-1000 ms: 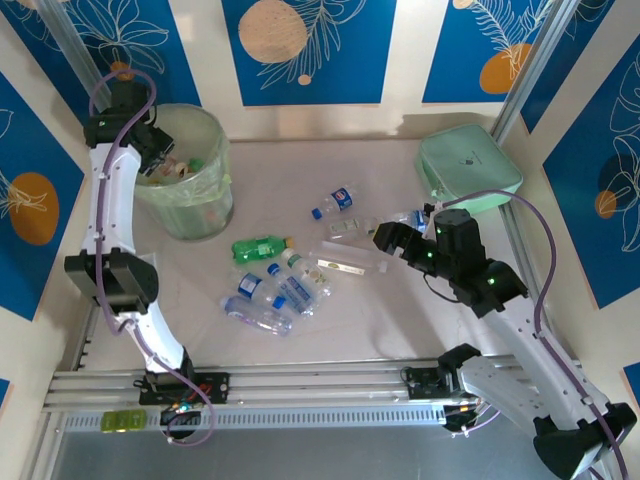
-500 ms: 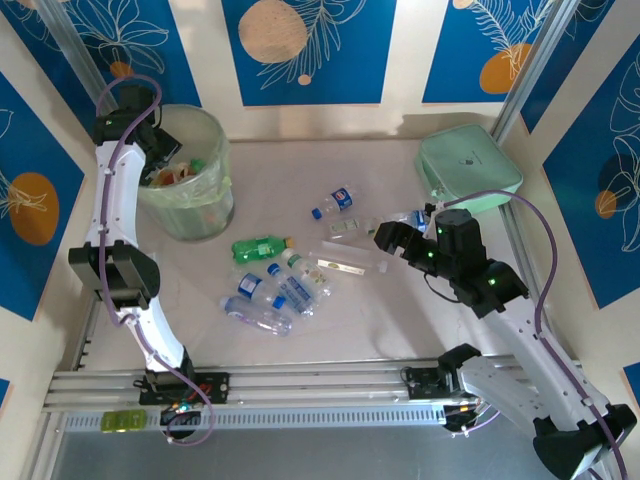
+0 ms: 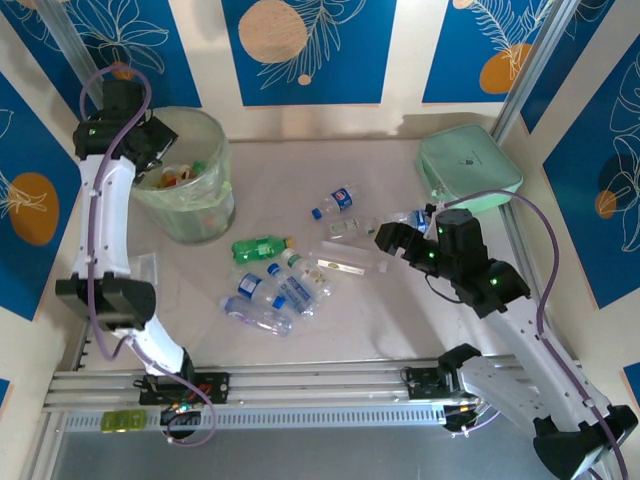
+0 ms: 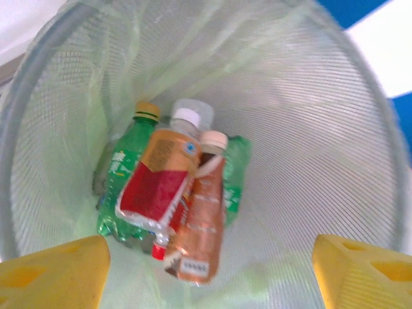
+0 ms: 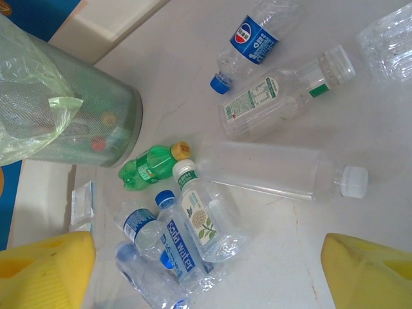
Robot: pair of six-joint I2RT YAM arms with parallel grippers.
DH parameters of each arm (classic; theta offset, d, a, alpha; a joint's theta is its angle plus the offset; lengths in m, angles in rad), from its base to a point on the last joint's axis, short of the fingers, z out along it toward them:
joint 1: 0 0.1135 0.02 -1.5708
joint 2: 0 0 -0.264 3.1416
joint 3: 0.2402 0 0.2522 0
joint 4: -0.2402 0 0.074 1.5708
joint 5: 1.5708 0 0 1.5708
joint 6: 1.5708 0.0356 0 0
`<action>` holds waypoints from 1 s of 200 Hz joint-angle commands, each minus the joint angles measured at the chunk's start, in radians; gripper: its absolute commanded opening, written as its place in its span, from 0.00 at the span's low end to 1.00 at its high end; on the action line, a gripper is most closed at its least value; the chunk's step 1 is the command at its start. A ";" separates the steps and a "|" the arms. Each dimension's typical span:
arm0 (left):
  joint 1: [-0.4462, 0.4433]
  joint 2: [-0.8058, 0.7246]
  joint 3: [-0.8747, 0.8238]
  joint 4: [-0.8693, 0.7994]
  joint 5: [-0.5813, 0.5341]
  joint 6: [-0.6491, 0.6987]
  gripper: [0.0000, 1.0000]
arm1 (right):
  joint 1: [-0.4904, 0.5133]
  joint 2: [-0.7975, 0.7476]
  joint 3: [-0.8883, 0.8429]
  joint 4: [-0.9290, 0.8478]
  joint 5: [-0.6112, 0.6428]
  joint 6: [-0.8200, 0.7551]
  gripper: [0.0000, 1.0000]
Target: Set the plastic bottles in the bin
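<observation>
My left gripper (image 4: 209, 277), its fingers just sprung apart over the bin (image 4: 322, 109), has dropped the red-labelled bottle (image 4: 158, 187) onto those already inside, so I count one more done; the right gripper (image 5: 206, 273), fingers also apart, hovers above the plastic bottles (image 5: 193, 232) remaining on the table (image 5: 290, 251).

Bin (image 4: 360, 129) grey mesh, pale green liner; in it a red-orange labelled bottle (image 4: 158, 187), brown bottle (image 4: 205, 225) with cream cap, green bottle (image 4: 119, 170); on the off-white table (image 3: 400, 310) a green yellow-capped bottle (image 5: 149, 166), clear blue-labelled bottle (image 5: 251, 38), mint case (image 3: 468, 165); walls (image 3: 305, 50) blue with white leaf print.
</observation>
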 commanded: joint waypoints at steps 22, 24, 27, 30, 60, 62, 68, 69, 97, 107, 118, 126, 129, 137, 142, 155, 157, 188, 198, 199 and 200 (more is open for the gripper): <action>-0.098 -0.170 -0.078 0.071 0.023 0.070 0.82 | 0.016 0.022 0.049 -0.038 0.032 -0.015 0.89; -0.104 -0.176 -0.083 0.075 0.025 0.073 0.82 | 0.016 0.024 0.050 -0.041 0.036 -0.011 0.89; -0.112 -0.186 -0.091 0.081 0.026 0.079 0.81 | 0.017 0.028 0.051 -0.044 0.044 -0.006 0.89; -0.125 -0.198 -0.100 0.086 0.026 0.084 0.81 | 0.017 0.032 0.053 -0.050 0.052 -0.001 0.88; -0.258 -0.365 -0.329 0.233 0.089 0.082 0.76 | 0.016 0.087 0.083 -0.099 0.116 0.068 0.85; -0.267 -0.379 -0.354 0.251 0.103 0.079 0.75 | 0.016 0.091 0.086 -0.104 0.119 0.076 0.85; -0.294 -0.417 -0.427 0.306 0.138 0.070 0.75 | 0.016 0.106 0.092 -0.116 0.137 0.099 0.84; -0.299 -0.425 -0.438 0.314 0.144 0.069 0.75 | 0.016 0.108 0.094 -0.118 0.142 0.104 0.84; -0.399 -0.559 -0.704 0.479 0.228 0.052 0.71 | -0.003 0.167 0.108 -0.165 0.254 0.236 0.84; -0.415 -0.576 -0.757 0.499 0.267 0.078 0.70 | -0.031 0.194 0.119 -0.180 0.269 0.272 0.84; -0.422 -0.591 -0.817 0.537 0.331 0.116 0.70 | -0.079 0.226 0.127 -0.194 0.261 0.324 0.83; -0.424 -0.604 -0.864 0.582 0.397 0.148 0.70 | -0.120 0.250 0.124 -0.189 0.237 0.359 0.83; -0.424 -0.606 -0.882 0.607 0.435 0.165 0.71 | -0.136 0.258 0.121 -0.185 0.228 0.371 0.83; -0.424 -0.615 -0.934 0.671 0.557 0.209 0.73 | -0.174 0.280 0.106 -0.168 0.206 0.405 0.83; -0.424 -0.619 -0.960 0.721 0.630 0.227 0.74 | -0.198 0.295 0.095 -0.152 0.191 0.427 0.83; -0.427 -0.629 -1.025 0.792 0.726 0.225 0.75 | -0.257 0.340 0.062 -0.101 0.147 0.474 0.82; -0.427 -0.631 -1.035 0.799 0.734 0.224 0.75 | -0.267 0.349 0.058 -0.095 0.139 0.482 0.82; -0.436 -0.652 -1.134 0.854 0.814 0.263 0.77 | -0.357 0.520 0.089 0.000 0.022 0.496 0.81; -0.437 -0.662 -1.157 0.853 0.825 0.287 0.77 | -0.370 0.582 0.127 0.005 0.013 0.487 0.81; -0.438 -0.663 -1.159 0.852 0.824 0.289 0.77 | -0.371 0.589 0.133 0.002 0.013 0.488 0.81; -0.438 -0.665 -1.161 0.851 0.823 0.291 0.77 | -0.372 0.594 0.137 -0.001 0.014 0.489 0.81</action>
